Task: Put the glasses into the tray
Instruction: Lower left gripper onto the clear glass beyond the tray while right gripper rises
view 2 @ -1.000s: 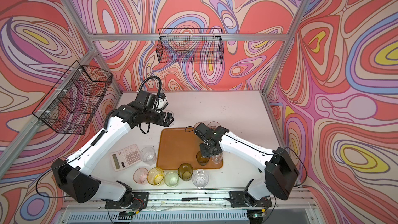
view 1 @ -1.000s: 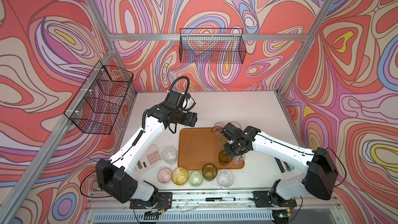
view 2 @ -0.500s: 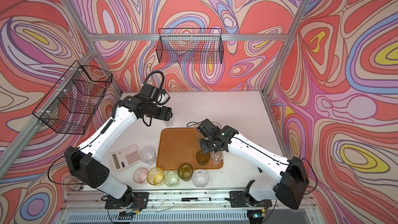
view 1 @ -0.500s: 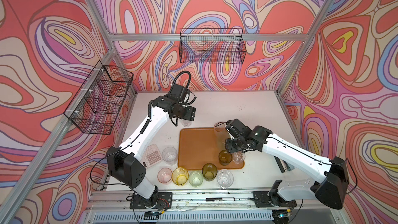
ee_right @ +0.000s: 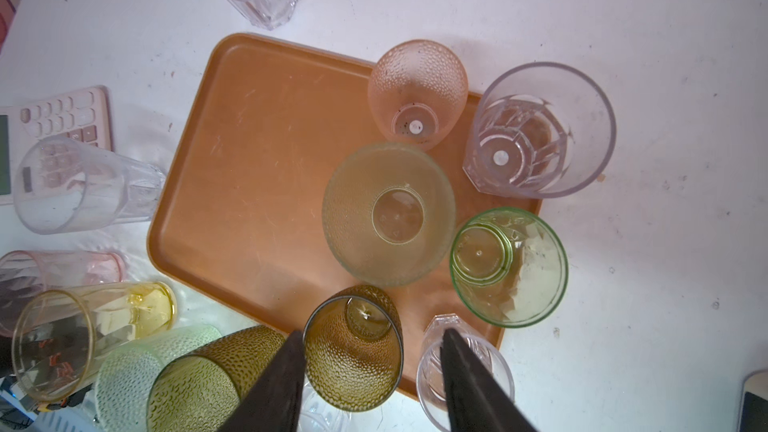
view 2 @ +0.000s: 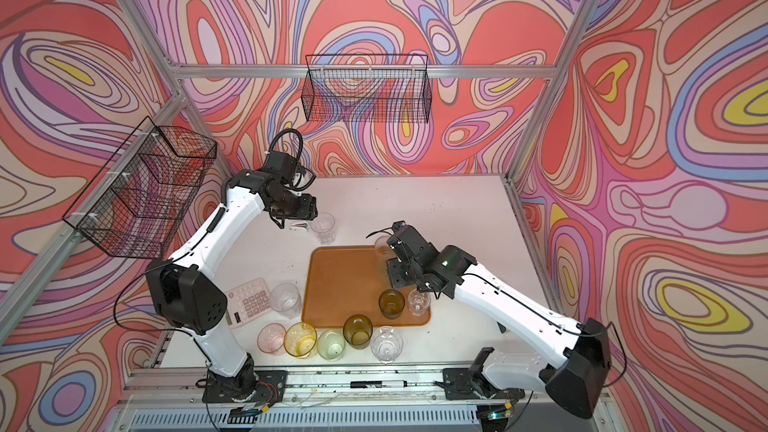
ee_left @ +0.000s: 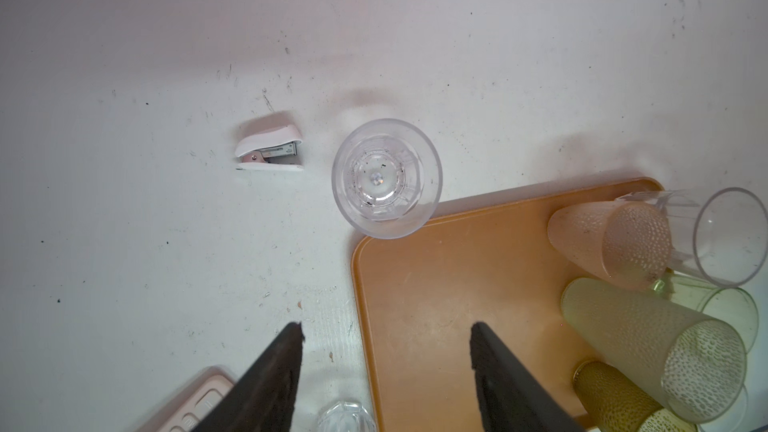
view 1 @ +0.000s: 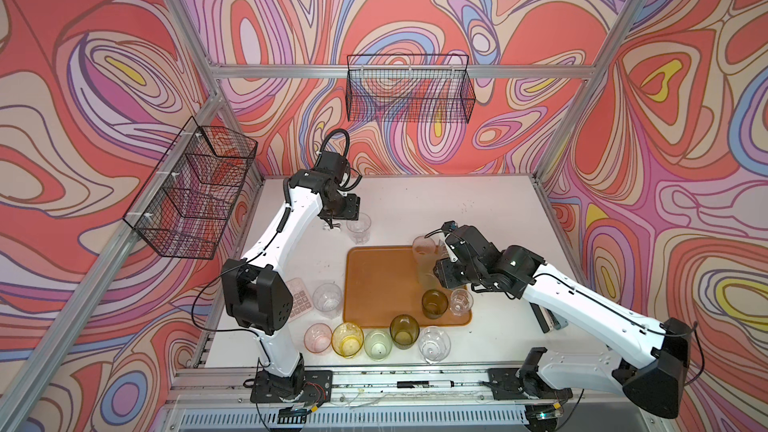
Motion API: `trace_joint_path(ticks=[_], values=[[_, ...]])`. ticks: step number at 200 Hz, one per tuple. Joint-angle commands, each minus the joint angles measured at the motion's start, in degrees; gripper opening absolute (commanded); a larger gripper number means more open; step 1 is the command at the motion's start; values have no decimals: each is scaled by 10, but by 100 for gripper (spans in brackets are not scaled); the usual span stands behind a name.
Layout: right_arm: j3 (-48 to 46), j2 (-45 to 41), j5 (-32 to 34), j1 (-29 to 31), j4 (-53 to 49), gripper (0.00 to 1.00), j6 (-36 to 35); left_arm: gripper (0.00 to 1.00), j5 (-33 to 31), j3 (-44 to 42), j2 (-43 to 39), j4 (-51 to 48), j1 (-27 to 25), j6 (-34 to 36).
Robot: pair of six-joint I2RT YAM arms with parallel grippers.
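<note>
left tool point(ee_left: 385, 326) released, right tool point(ee_right: 372, 332) released, tray point(view 1: 374, 284) bare leftward, glasses point(view 1: 435, 303) along right edge

Five clear translucent tumblers point(ee_right: 540, 130), three green tumblers point(ee_right: 388, 214), two pink tumblers point(ee_right: 417, 97), two olive-amber tumblers point(ee_right: 353, 363) and one yellow tumbler point(ee_right: 91, 334) are standing. One flat orange-brown rectangular tray point(ee_right: 257, 139), one pink calculator point(ee_right: 66, 114) and one white stapler point(ee_left: 270, 151) are lying; two black wire baskets point(view 1: 409, 93) are hanging.
</note>
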Motion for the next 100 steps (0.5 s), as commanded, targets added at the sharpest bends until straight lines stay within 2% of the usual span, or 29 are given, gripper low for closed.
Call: trace_joint_path(ticks=[1,49,63,100], values=[[1,-17,8,0,18,55,-18,63,4,27,21,-37,8,-5],[-4,-51,20,0,20,56,-38,59,7,53,70,-46,17,-18],[-9,-58,25,0,23,60,-41,58,19,57,83,-44,25,-22],[-16,-65,34,0,21,60,-41,53,-10,92,123,-63,37,-19]])
